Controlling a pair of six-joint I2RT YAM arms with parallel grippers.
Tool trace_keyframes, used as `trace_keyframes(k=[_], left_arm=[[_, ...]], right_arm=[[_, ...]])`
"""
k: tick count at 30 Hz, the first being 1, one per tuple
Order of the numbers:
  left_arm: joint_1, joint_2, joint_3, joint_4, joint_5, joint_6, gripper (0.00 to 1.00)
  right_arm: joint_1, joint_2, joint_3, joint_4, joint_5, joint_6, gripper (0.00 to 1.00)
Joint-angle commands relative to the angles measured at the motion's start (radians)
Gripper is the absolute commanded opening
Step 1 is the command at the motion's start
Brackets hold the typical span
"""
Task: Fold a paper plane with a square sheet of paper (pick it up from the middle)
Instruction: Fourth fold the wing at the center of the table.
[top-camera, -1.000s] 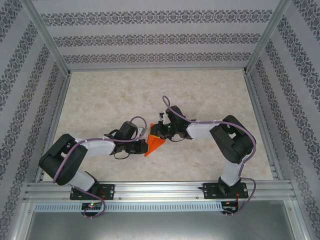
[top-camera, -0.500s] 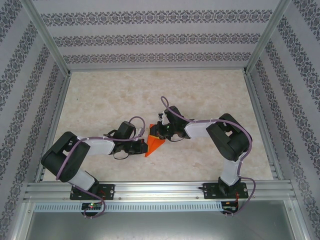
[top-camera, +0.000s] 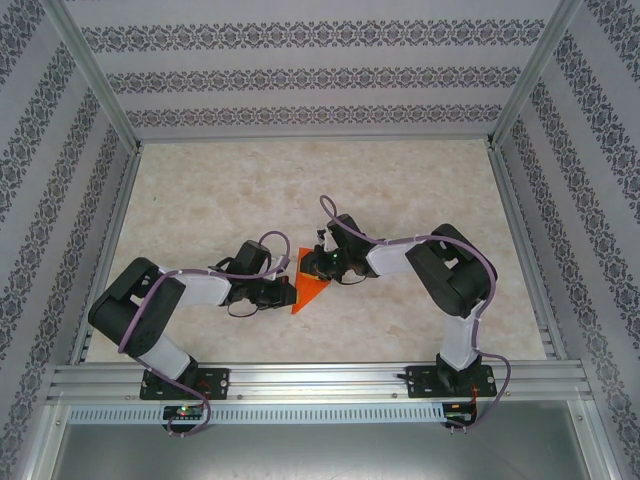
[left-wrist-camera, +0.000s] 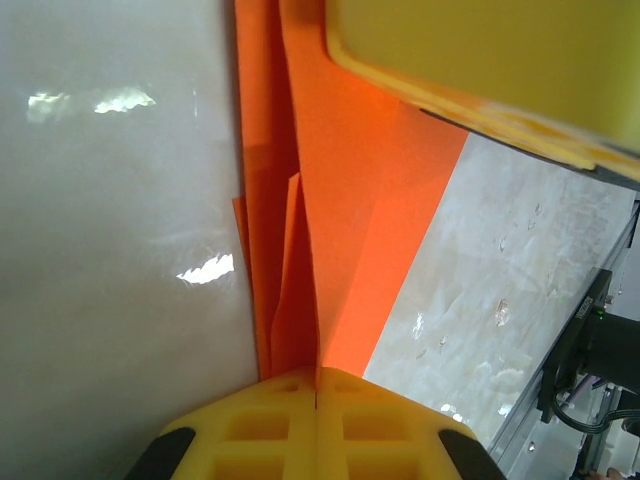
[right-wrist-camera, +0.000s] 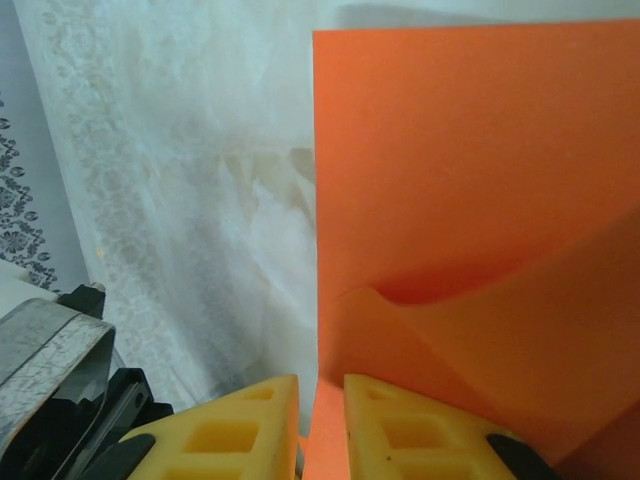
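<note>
- So, from above, the folded orange paper (top-camera: 306, 291) lay on the pale table (top-camera: 420, 180), near the middle and a bit toward the front edge.
- Its pointed end faced the front.
- The left claw (top-camera: 285, 291) was at the left side of the paper, and the right claw (top-camera: 318, 268) was at its back corner.
- The two claws were very close to each other.
- Walls (top-camera: 300, 75) with a dark pattern stood around the table on three sides.
- Next, in the left wrist view, the left claw (left-wrist-camera: 317, 385) was closed tight, with its two yellow fingers (left-wrist-camera: 260, 430) pressed together.
- The orange paper (left-wrist-camera: 345, 200) was pinched between them.
- It ran away from the claw in a long strip, with more folded layers on its left side.
- Another yellow finger (left-wrist-camera: 480, 60) sat at the far end of the paper, in the top right corner.
- Last, in the right wrist view, the right claw (right-wrist-camera: 320, 400) was partly open around the orange paper (right-wrist-camera: 470, 170).
- Its yellow fingers (right-wrist-camera: 240, 420) had a clear gap between them, and the paper went down into that gap.
- A flat part of the paper stood ahead of the claw, and a flap curled over on the right.
</note>
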Motion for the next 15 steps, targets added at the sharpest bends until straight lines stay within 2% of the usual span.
trace_keyframes(k=[1,10,15], left_arm=[[0.009,0.039,-0.006,-0.030,-0.042,-0.002,0.00],[0.010,0.037,-0.012,-0.044,-0.041,0.009,0.03],[0.010,-0.034,-0.014,-0.075,-0.052,0.006,0.12]], right_arm=[[-0.006,0.029,0.017,-0.019,0.026,-0.012,0.20],[-0.005,0.061,0.015,-0.044,0.013,-0.031,0.19],[0.005,0.067,0.041,-0.161,0.058,-0.079,0.18]])
